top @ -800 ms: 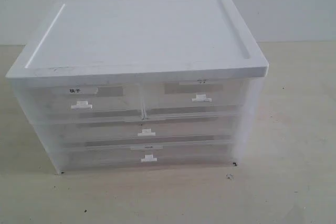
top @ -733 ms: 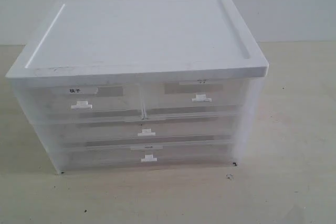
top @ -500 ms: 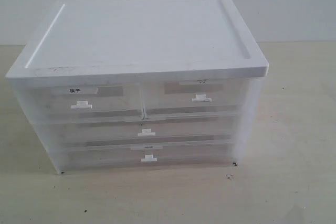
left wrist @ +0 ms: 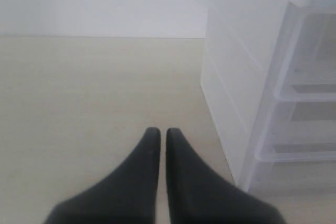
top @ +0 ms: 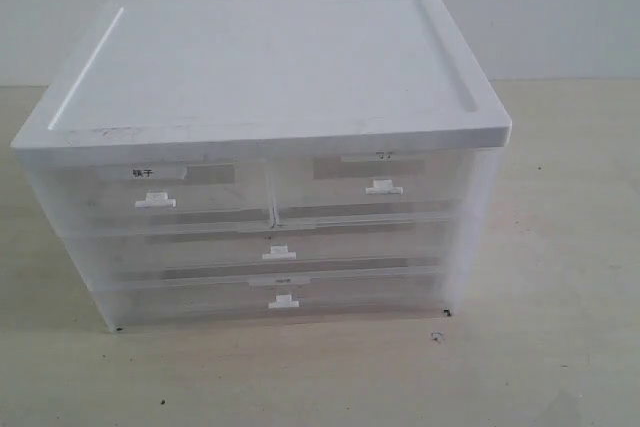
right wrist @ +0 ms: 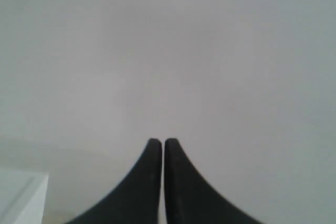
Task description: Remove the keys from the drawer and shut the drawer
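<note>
The drawer is the top right half-width one in the white cabinet. It is pushed in flush, with a small white tab handle and a grey-brown strip above it. The keys are hidden; nothing of them shows through the translucent fronts. Neither gripper appears in the exterior view. My left gripper hovers over the bare table beside the cabinet's side wall, fingers pressed together and holding nothing. My right gripper is shut too and faces a plain grey wall.
The top left half-width drawer carries a white black-lettered label. Two full-width drawers sit below, all pushed in. The beige table runs round the cabinet. A white corner shows in the right wrist view.
</note>
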Robot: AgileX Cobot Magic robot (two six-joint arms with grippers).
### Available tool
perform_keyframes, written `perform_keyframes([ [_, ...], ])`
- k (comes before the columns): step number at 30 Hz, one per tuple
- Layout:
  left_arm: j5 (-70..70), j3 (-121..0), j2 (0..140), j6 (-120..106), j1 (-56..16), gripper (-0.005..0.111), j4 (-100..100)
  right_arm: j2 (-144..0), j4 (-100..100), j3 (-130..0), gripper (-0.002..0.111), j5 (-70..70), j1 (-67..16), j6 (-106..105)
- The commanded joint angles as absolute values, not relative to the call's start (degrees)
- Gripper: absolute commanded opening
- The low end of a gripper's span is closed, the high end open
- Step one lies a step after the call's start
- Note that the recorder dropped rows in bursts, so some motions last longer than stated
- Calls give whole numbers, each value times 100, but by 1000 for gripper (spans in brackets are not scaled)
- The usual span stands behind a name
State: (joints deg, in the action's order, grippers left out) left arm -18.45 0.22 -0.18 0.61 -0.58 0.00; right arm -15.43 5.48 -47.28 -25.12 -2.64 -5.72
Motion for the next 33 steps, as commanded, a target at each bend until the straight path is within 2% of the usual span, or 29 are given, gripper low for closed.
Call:
perform_keyframes([
  [1, -1780, 0, 0, 42, -56, 5, 0, -2295, 451, -5343, 0, -3865, -323, -991],
  [5, -1780, 0, 0, 42, -56, 5, 0, -2977, 201, -5617, 0, -5056, -540, -1414],
  [11, -1780, 0, 0, 42, -56, 5, 0, -3862, -874, -5604, 0, -5578, -1037, -2696],
  [13, -1780, 0, 0, 42, -56, 5, 0, -4141, -1398, -5505, 4, -5650, -1256, -3382],
  [15, -1780, 0, 0, 42, -56, 5, 0, -4389, -1740, -5294, 16, -5638, -1505, -3932],
  [18, -1780, 0, 0, 42, -56, 5, 0, -4662, -1877, -4996, 37, -5291, -1880, -4322],
  [28, -1780, 0, 0, 42, -56, 5, 0, -4876, -1877, -3970, 38, -3317, -3407, -6127],
  [33, -1780, 0, 0, 42, -56, 5, 0, -4876, -1866, -3311, 38, -1779, -4168, -7263],
])
